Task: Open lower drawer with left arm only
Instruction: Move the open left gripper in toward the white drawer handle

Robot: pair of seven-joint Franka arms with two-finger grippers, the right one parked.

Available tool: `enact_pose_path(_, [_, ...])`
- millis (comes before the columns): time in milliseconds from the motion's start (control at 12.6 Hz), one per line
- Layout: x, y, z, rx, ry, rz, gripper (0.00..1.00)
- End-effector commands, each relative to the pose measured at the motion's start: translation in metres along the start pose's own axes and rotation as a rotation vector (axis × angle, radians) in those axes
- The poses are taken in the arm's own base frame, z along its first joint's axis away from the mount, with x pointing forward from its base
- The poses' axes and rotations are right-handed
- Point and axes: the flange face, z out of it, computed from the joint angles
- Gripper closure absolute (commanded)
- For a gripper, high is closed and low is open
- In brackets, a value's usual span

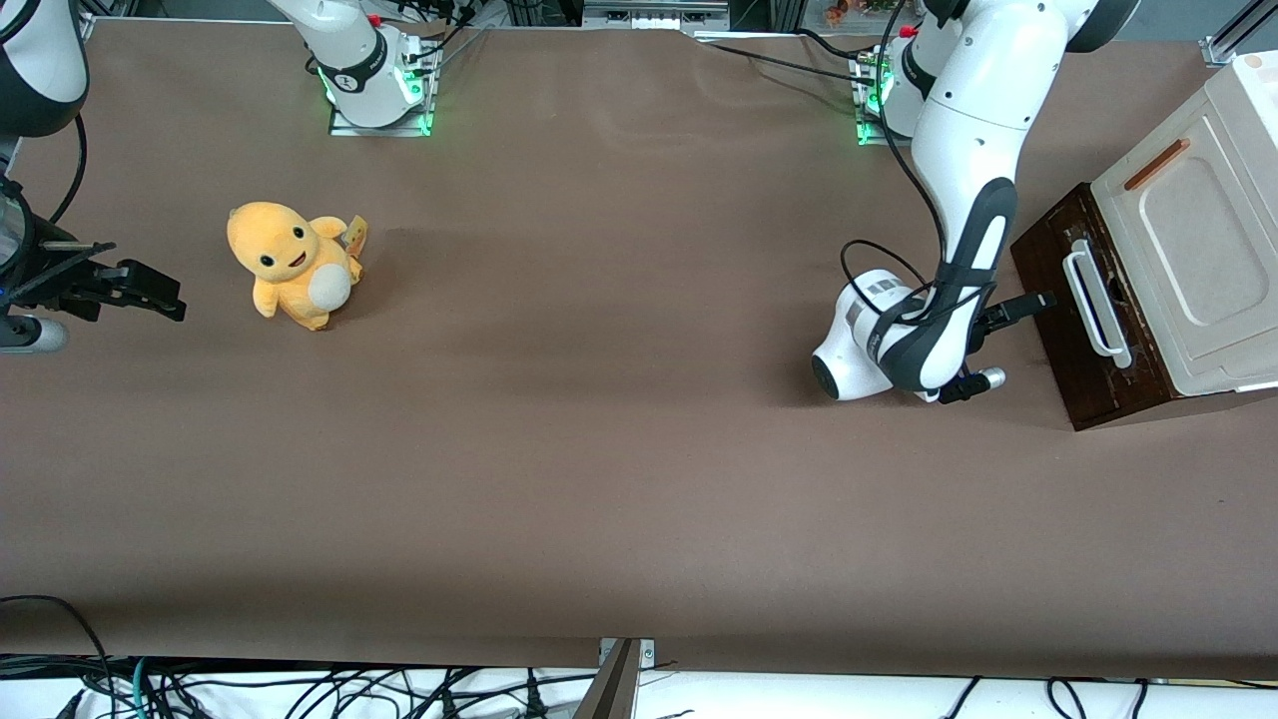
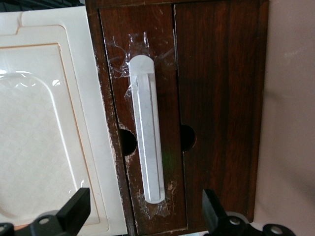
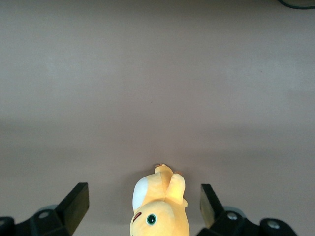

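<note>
The left arm [image 1: 963, 150] reaches down over the brown table [image 1: 599, 479] at the working arm's end, its black end effector [image 1: 1038, 300] held just in front of the lower drawer [image 1: 1083, 310] and level with the long white bar handle [image 1: 1093, 305]. The fingers [image 2: 74, 209] stand spread wide apart and grasp nothing; seen from the left wrist, they straddle the handle's width with a gap between them and the wood. The dark brown drawer front [image 2: 147, 113] sits flush in its cabinet, closed, with scuffed tape marks around the handle [image 2: 147, 142] and a round notch at either side of it. The cream panel [image 1: 1198, 240] with a slim orange-brown handle [image 1: 1156, 165] lies directly above the drawer. Well away, toward the parked arm's end of the table, a yellow plush toy [image 1: 295, 265] sits upright facing the front camera.
</note>
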Motion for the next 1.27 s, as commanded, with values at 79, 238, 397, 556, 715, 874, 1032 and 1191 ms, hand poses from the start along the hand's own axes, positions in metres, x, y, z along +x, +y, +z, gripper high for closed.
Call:
enact_pose_path(79, [0.012, -0.005, 0.017, -0.003, 0.019, -0.041, 0.04])
enact_pose_path(238, [0.018, -0.008, 0.024, -0.003, 0.014, -0.049, 0.04])
enact_pose_path(397, [0.022, -0.009, 0.027, -0.004, 0.019, -0.053, 0.04])
enact_pose_path(556, [0.025, -0.01, 0.032, -0.002, 0.023, -0.058, 0.04])
enact_pose_path(715, [0.03, -0.011, 0.038, 0.0, 0.026, -0.067, 0.04])
enact_pose_path(874, [0.034, -0.011, 0.044, -0.001, 0.025, -0.069, 0.04])
enact_pose_path(1032, [0.037, -0.012, 0.046, 0.006, 0.03, -0.073, 0.04])
enact_pose_path(1191, [0.038, -0.012, 0.049, 0.008, 0.028, -0.072, 0.05])
